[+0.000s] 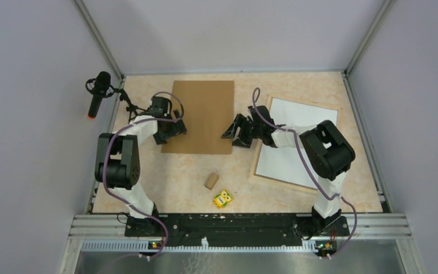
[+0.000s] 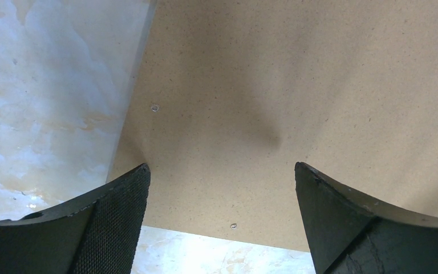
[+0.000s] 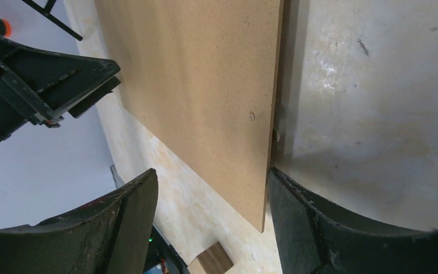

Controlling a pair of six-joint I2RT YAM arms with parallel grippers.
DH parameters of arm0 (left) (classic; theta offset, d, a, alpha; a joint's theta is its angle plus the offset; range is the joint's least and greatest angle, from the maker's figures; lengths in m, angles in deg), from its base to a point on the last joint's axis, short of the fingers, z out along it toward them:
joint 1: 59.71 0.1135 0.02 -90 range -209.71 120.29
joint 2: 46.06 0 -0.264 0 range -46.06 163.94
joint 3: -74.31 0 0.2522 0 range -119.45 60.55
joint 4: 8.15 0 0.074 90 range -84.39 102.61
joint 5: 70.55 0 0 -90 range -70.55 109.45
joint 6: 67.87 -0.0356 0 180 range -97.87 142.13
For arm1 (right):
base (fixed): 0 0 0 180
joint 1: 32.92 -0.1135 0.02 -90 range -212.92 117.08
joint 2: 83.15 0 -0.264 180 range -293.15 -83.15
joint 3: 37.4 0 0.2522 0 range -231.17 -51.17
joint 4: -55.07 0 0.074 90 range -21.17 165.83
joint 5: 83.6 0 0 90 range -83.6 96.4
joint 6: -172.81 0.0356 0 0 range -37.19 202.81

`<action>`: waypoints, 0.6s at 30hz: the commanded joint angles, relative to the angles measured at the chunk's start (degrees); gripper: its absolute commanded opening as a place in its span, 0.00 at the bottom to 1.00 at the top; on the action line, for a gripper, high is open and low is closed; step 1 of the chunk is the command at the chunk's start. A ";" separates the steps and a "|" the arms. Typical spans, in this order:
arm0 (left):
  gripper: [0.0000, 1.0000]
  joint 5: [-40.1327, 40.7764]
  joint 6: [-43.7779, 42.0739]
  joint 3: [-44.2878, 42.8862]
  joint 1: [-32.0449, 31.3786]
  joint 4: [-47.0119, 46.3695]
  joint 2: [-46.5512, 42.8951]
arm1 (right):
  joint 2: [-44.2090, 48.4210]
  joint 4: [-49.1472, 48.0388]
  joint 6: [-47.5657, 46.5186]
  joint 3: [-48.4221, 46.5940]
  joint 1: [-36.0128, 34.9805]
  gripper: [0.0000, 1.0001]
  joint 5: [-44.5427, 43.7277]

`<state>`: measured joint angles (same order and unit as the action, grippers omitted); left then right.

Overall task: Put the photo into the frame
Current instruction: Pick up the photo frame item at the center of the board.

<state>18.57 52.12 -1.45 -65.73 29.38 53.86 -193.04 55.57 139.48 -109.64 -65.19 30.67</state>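
We hold the left jaws wide open over the backing board [image 1: 202, 114]. The right jaws, partly open, straddle its right edge unclamped. The frame [image 1: 305, 123] lies on the bench [image 1: 177, 177] just right of them, long axis running away, nearer our right arm. No photo shows.

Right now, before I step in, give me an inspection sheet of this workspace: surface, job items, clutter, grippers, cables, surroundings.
Surface: marbled beige table.
Job's things: frame flat at right, white face up; photo: nothing seen.
Clutter: brown backing board at centre; wooden block and yellow-green item nearer the arm bases.
Grippers: left gripper open over the board's left edge; right gripper open, straddling its right edge.
Cables: purple cables run along both arms.
Surroundings: grey walls; microphone at left.
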 commanded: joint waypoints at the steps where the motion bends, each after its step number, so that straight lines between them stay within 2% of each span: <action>1: 0.98 -13.68 2.79 3.54 -2.46 -0.29 5.57 | 8.94 -8.52 4.35 -1.39 -0.89 0.68 6.45; 5: 0.98 -22.15 5.02 6.54 -5.23 -3.46 4.99 | 16.51 -3.52 4.09 -0.38 -0.40 0.69 7.34; 8: 0.98 -26.33 6.76 9.29 -8.20 -6.76 3.25 | 23.66 -3.18 5.55 5.20 0.48 0.69 7.02; 13: 0.98 -27.47 9.06 8.37 -17.19 -9.03 2.44 | 35.72 1.12 5.34 17.02 4.03 0.70 3.05; 18: 0.98 -29.45 13.79 8.20 -21.71 -12.69 5.31 | 43.35 5.09 3.11 24.99 8.79 0.70 1.40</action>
<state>-0.12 58.99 3.12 -83.39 12.57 53.27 -153.83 59.77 143.02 -87.98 -58.44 31.74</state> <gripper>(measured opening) 0.982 0.701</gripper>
